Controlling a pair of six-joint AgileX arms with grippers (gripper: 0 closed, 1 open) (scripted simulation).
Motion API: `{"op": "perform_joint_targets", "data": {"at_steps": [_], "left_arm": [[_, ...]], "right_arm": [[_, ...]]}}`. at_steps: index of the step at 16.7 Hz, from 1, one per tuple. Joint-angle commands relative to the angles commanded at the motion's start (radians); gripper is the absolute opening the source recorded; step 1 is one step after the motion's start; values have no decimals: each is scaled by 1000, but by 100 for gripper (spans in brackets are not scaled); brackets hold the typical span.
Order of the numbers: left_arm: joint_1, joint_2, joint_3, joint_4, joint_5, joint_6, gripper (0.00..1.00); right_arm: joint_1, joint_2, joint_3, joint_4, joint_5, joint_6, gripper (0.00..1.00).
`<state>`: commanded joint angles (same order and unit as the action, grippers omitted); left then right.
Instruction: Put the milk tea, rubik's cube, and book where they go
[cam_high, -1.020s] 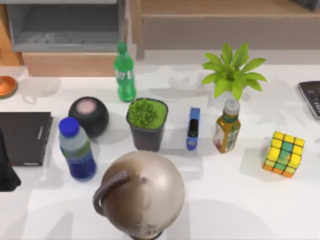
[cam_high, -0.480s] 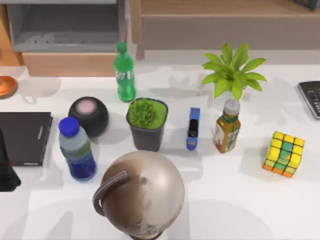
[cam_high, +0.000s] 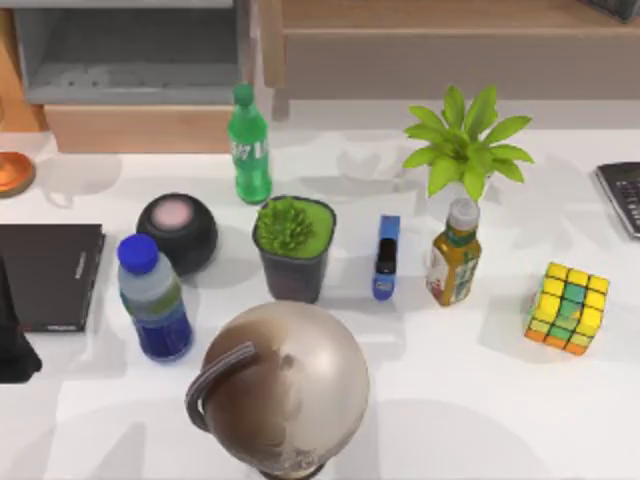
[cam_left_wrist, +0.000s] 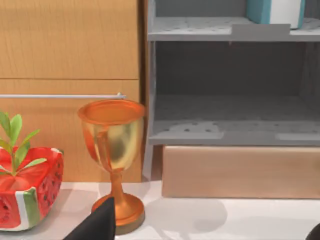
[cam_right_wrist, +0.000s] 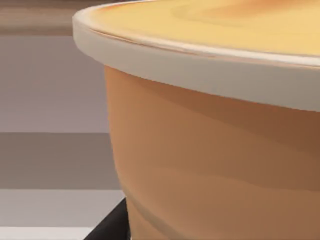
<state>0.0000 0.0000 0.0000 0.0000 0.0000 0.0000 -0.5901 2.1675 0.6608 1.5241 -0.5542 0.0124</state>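
Neither gripper's opening can be told: the left arm (cam_high: 12, 340) sits at the tabletop's (cam_high: 470, 400) left edge. The cube (cam_high: 568, 308) stands well off toward the right; approach the milk tea cup low on its body. The left wrist view adds a teal and white box, already shelved, beyond a goblet (cam_left_wrist: 113, 160).

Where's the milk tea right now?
The milk tea is the tan cup at the right gripper, out of the top view.
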Motion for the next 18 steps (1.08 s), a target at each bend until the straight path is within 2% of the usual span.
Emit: {"op": "perform_joint_targets", "data": {"at_steps": [7, 18], "left_arm": [[0, 0, 0, 0, 0, 0, 100], [0, 0, 0, 0, 0, 0, 100]], "right_arm": [[0, 0, 0, 0, 0, 0, 98], [-8, -5, -17, 12, -9, 0, 100]]}}
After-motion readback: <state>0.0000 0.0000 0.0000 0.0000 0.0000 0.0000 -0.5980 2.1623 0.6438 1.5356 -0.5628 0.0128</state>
